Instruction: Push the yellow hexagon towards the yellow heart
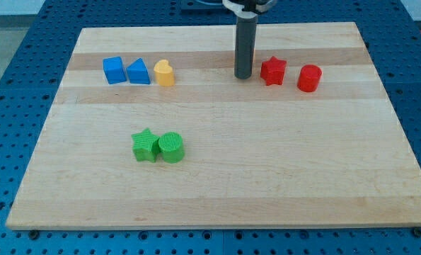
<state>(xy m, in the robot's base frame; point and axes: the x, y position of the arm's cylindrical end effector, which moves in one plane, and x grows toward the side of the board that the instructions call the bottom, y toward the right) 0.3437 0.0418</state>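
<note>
The yellow heart (165, 73) lies on the wooden board (217, 191) at the view's upper left. The yellow hexagon is almost wholly hidden behind my rod. My rod stands upright at the view's top centre, and my tip (243, 76) rests on the board. The tip is well to the right of the yellow heart and just left of a red star (273, 71), with a small gap between them.
A blue cube (113, 70) and a blue triangular block (139, 71) sit in a row just left of the yellow heart. A red cylinder (309, 78) lies right of the red star. A green star (146, 145) and a green cylinder (172, 147) touch at lower left.
</note>
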